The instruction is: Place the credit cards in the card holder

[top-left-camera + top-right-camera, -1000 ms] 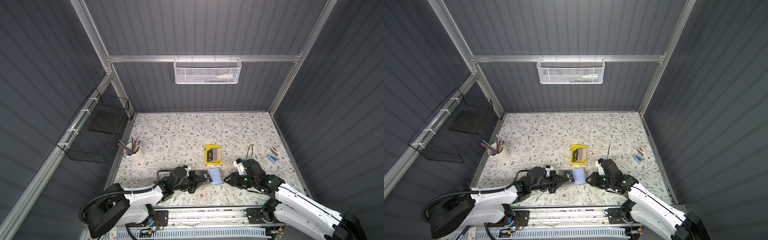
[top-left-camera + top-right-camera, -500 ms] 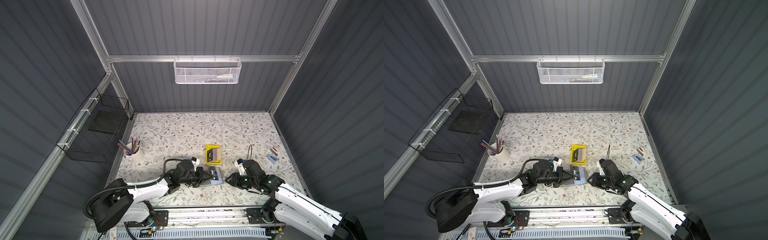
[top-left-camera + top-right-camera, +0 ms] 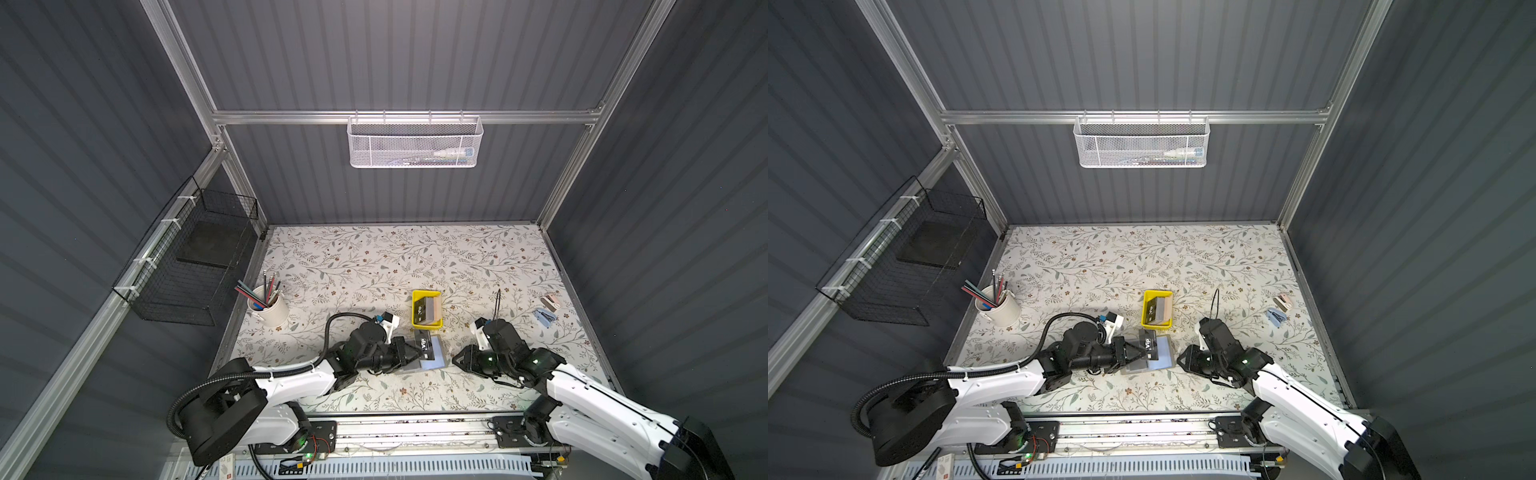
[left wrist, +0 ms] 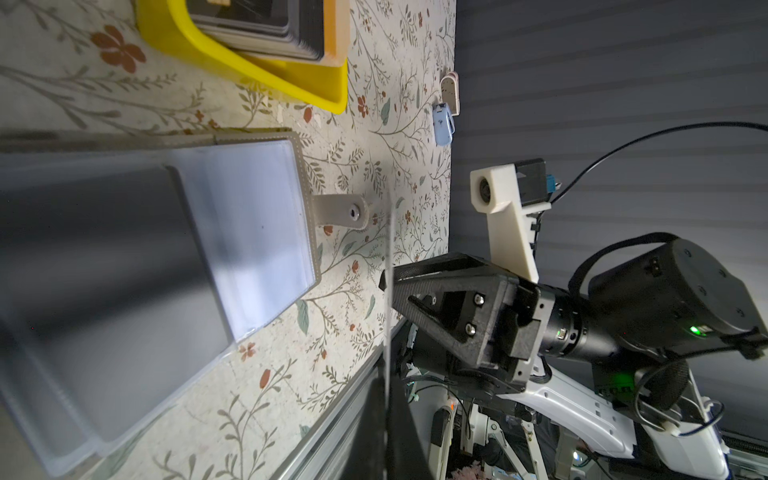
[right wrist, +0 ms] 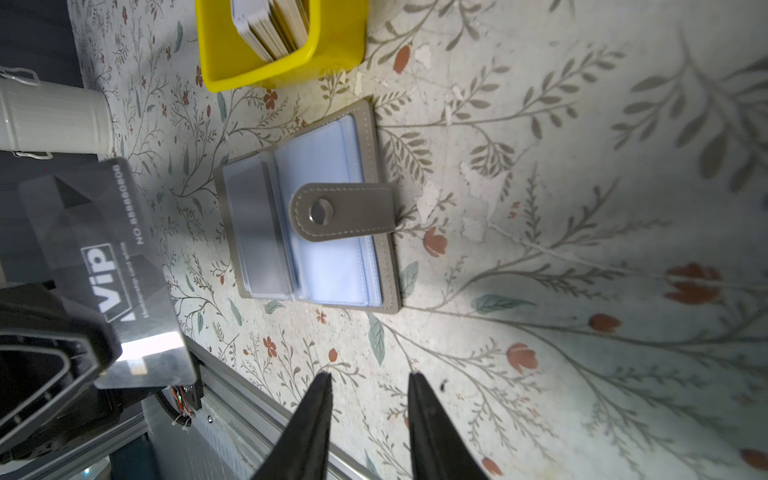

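- White and ribbed, a cup point(image 3: 269, 312) of pencils is standing at the far left edge of the floral table point(image 3: 374, 266), well apart from my work.
- Right of it, my left gripper point(image 3: 417, 354) is reaching toward the middle, and its jaws are clamping tight on the near end of one black VIP card point(image 3: 427, 347).
- That card point(image 5: 104, 266) is showing its white lettering in the right wrist view. I am holding it in the air, tilted, clear of any sleeve.
- In both top views the card is hanging over the left half of the card holder point(image 3: 1160, 353).
- The card holder point(image 5: 324, 257) is lying open and flat on the table, with its bluish sleeves facing up inside the grey cover.
- Its tab strap point(image 5: 345, 212) is standing up from the right edge, snap button at the top.
- Just beyond the holder, on its far side, a yellow tray point(image 3: 415, 309) is sitting on the table close to the holder's far edge.
- The rest of the credit cards point(image 3: 424, 309) are leaning on edge inside that tray, dark ones beside a tan one.
- Right of the holder, my right gripper point(image 5: 368, 376) is pointing at it from near the table, a little apart from its right edge.
- Those jaws are standing partly apart and are gripping nothing.
- Far right, two small clips point(image 3: 547, 309), one blue and one pinkish, are lying near the wall.
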Controlling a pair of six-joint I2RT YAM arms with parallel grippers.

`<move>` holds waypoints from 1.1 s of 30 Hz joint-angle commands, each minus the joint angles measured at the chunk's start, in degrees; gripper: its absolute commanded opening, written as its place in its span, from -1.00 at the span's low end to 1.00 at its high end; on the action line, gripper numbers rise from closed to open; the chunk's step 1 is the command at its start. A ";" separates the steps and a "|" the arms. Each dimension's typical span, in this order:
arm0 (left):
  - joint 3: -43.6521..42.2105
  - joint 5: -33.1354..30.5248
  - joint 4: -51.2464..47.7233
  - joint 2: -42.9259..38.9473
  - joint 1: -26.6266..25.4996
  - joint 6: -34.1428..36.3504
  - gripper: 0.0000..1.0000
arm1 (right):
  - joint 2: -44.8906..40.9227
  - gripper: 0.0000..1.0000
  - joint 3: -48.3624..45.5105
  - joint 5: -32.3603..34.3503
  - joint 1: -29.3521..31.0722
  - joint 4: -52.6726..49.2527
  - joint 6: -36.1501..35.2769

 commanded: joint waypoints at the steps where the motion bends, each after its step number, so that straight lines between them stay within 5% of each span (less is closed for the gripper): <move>1: -3.04 -3.78 2.47 -0.58 -0.11 3.31 -1.00 | 0.65 -0.33 1.96 1.74 0.19 -0.25 -0.88; 22: 0.13 -4.34 -7.06 -1.82 -0.36 10.70 -1.00 | 2.98 -0.33 3.14 1.84 0.20 0.02 -2.07; 33: -3.10 -1.74 3.89 1.88 -0.36 8.12 -1.00 | 2.90 -0.33 1.60 1.31 0.12 2.46 -1.40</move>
